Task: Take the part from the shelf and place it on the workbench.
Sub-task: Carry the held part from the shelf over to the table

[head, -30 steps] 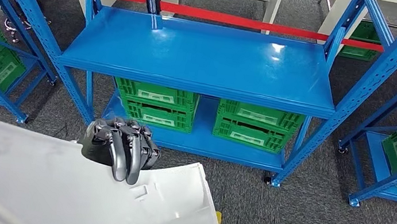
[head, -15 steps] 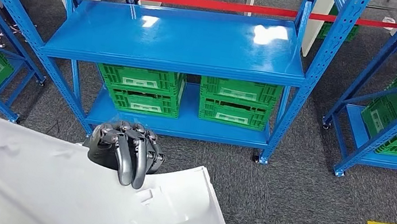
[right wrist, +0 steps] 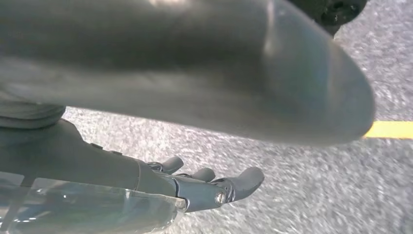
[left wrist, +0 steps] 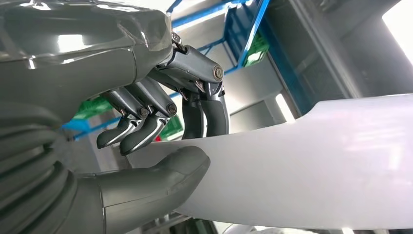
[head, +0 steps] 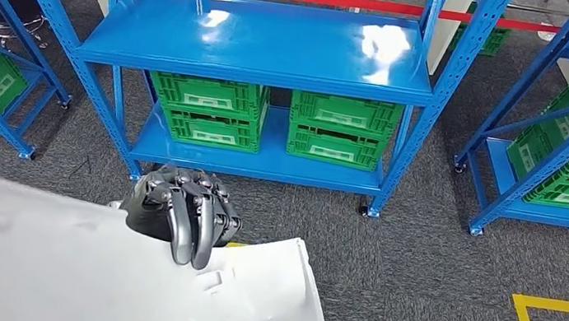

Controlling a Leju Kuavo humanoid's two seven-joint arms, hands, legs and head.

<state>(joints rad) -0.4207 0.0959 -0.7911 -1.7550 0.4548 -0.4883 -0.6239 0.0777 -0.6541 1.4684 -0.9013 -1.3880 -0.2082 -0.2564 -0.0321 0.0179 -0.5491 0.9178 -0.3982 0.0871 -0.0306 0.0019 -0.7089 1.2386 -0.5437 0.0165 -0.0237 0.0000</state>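
part (head: 67, 273) off shelf (head: 263, 41), pinched at its edge by left hand (head: 183, 213) | right hand (right wrist: 214, 187) fingers spread, nothing held | workbench placement judged pending

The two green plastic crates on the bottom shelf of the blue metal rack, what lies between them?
In the head view nothing: a narrow bare gap of blue shelf parts the left stack from the right stack.

Shelf (head: 259, 41) ahead, crates (head: 270, 119) on its lower level, part (head: 83, 275) in front, left hand (head: 183, 209) on its edge
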